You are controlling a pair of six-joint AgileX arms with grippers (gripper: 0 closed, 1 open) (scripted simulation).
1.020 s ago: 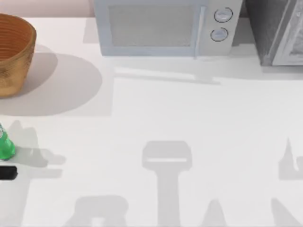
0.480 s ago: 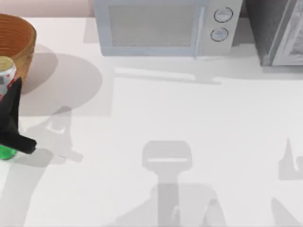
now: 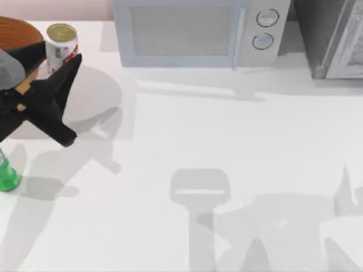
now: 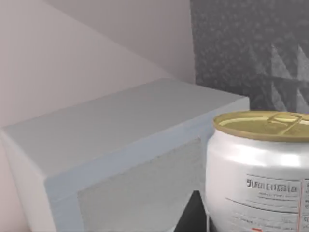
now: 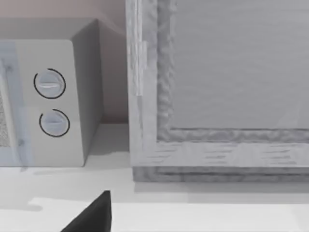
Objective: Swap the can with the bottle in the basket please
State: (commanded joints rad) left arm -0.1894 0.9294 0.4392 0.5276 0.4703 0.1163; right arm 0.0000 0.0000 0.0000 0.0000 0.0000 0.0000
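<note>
The left tool (image 3: 57, 68) was clamped on the can (image 3: 60, 46), holding it upright in the air just beside the basket (image 3: 22, 28) at the table's (image 3: 227, 141) far left, presumably lifted clear so the basket could take the other item. Nearer, the bottle (image 3: 7, 173) stood on the table at the left edge, likely waiting its turn. Behind the can sat the microwave (image 3: 193, 31); the right tool's (image 5: 94, 212) grip I cannot tell.
</note>
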